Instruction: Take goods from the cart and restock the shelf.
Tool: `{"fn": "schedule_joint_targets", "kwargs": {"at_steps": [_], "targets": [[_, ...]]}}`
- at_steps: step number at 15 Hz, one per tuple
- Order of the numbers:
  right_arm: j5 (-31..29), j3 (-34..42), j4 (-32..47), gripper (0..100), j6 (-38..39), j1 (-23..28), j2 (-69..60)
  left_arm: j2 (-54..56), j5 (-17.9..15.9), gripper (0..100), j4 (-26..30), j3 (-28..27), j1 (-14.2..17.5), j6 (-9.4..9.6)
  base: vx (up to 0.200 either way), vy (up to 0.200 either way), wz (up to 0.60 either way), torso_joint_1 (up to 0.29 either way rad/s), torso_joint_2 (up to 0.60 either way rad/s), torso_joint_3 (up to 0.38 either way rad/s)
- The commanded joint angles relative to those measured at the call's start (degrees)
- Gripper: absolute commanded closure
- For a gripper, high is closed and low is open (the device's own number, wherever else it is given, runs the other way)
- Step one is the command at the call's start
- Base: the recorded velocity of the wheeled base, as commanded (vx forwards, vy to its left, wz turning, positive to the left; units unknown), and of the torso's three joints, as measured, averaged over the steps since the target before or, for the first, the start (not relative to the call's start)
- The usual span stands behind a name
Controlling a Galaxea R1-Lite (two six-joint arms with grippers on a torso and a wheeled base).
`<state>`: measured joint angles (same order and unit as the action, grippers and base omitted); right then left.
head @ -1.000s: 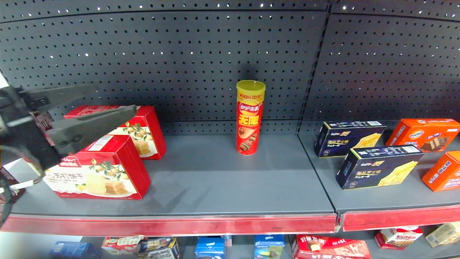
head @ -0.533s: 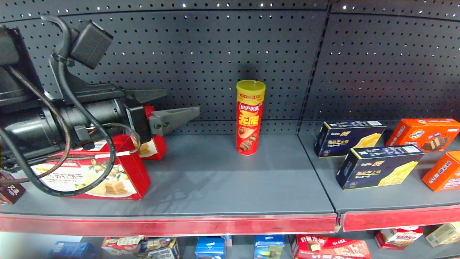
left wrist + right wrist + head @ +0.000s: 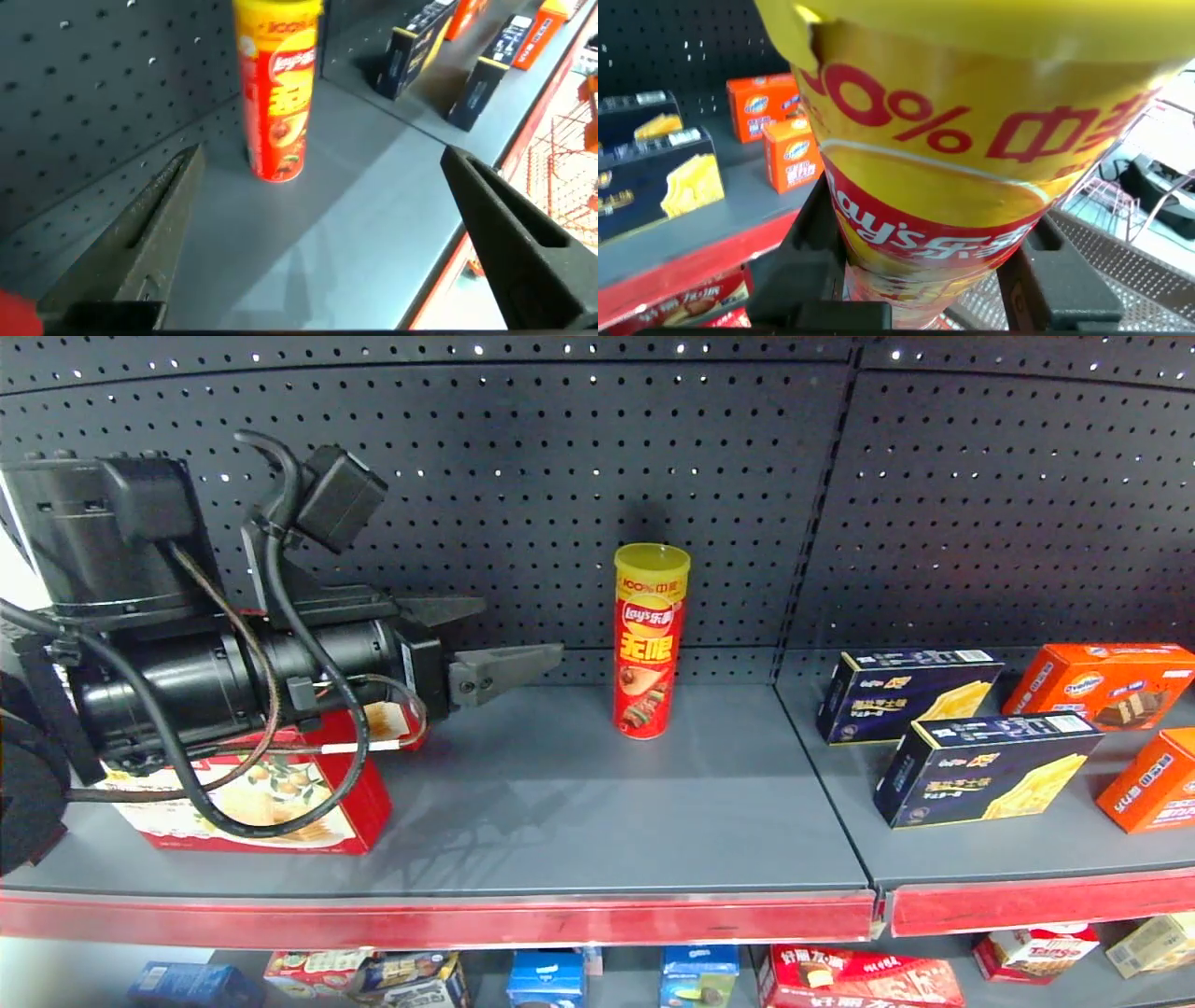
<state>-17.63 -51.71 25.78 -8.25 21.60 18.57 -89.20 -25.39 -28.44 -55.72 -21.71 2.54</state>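
Red chip can (image 3: 650, 644) stands right of your wide-open left gripper (image 3: 520, 628); your right gripper (image 3: 924, 280) grips a second can (image 3: 971, 140)

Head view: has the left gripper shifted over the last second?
Yes. The left gripper has travelled rightward along the shelf, from over the red cracker boxes toward the standing chip can, which stayed put.

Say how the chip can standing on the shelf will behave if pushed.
The chip can is tall, narrow and upright on a small base, so a high push would probably tip it. Its round body would likely roll along the flat shelf.
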Motion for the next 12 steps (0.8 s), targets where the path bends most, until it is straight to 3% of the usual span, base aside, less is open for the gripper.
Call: {"fn": "schedule_joint_targets", "kwargs": {"at_steps": [1,5,12], "targets": [[-0.04,0.74,-0.03,100,-0.1,-0.33,-0.99,-4.58,0.17,0,-4.25,0.18,-1.58,-0.07,0.0,0.0,0.0,0.0,0.0,0.0],[0.31,0.56,-0.56,100,-0.1,-0.33,-0.29,-10.12,4.12,0,-5.31,-2.11,-1.84,-0.07,0.0,0.0,0.0,0.0,0.0,0.0],[0.31,0.3,-0.65,100,-0.18,-0.42,0.24,-18.38,5.44,0,-5.22,-12.92,-6.06,-0.25,0.0,0.0,0.0,0.0,0.0,0.0]]}}
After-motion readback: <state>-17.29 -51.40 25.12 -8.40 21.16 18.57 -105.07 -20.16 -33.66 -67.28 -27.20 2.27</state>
